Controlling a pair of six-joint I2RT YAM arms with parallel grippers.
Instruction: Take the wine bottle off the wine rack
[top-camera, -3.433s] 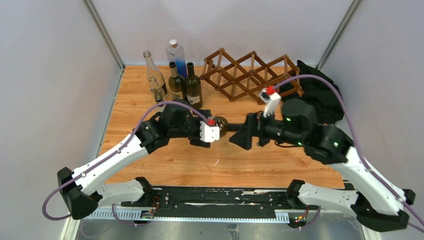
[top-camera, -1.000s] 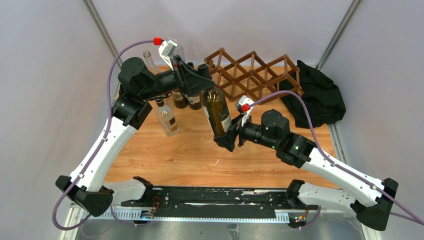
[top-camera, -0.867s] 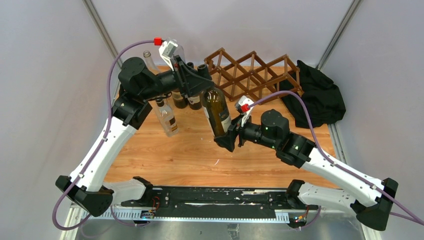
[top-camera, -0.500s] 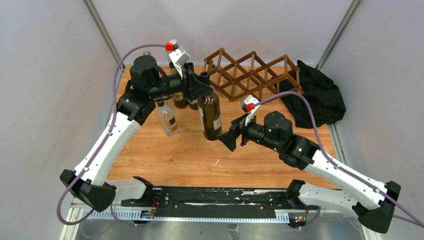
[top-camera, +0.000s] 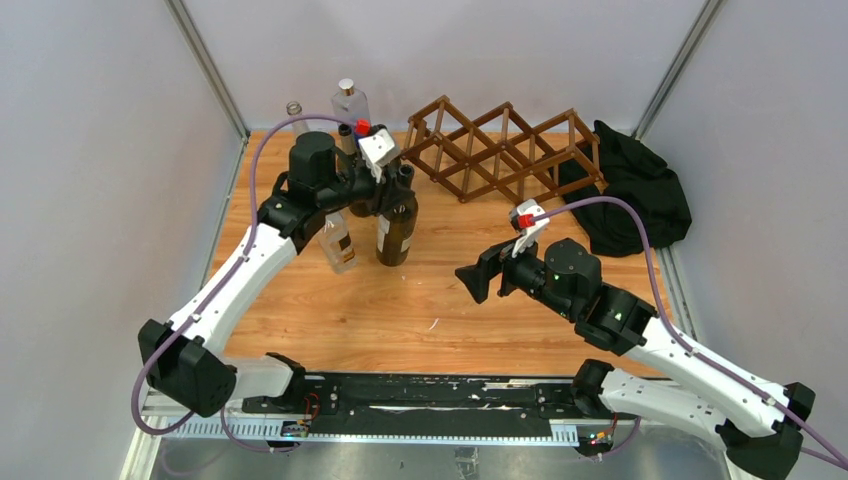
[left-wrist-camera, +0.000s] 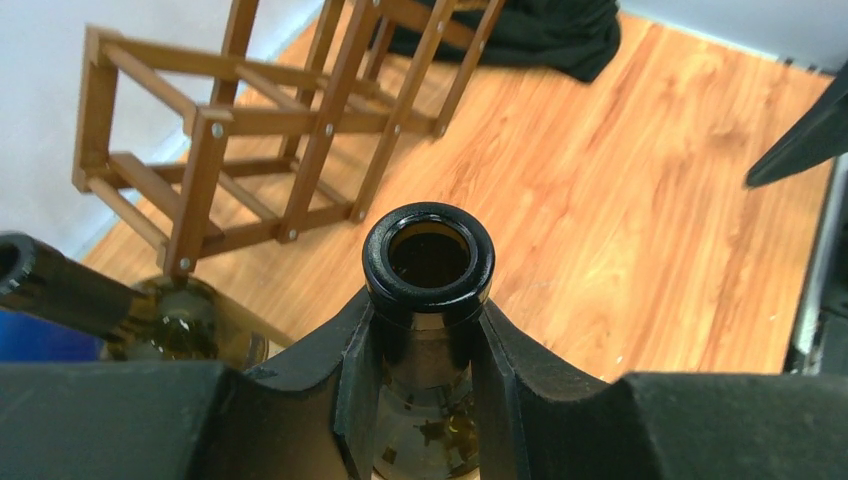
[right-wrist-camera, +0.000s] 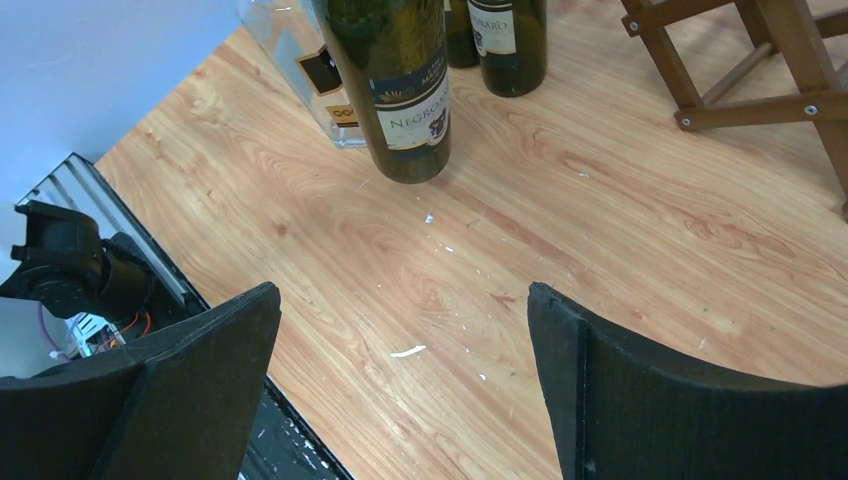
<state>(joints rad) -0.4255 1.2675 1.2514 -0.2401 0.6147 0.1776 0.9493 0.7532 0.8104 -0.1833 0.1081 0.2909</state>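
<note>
Wooden tabletop (top-camera: 500, 330) bears the upright wine bottle (top-camera: 397, 228) — left fingers (left-wrist-camera: 335, 375) clamp its neck, right fingers (right-wrist-camera: 200, 380) spread wide apart.

Light-brown wood-grain tabletop (top-camera: 400, 310), flecked with small white marks. Crumpled black cloth heap (top-camera: 640, 200), far right corner. Clear square glass bottle with blue contents and silver cap (top-camera: 349, 103), upright at far edge. Slim clear glass bottle (top-camera: 294, 108), just left of it. Clear bottle with black-and-gold label (right-wrist-camera: 300, 50). Dark green glass bottle with cream label (right-wrist-camera: 510, 35), upright.
</note>
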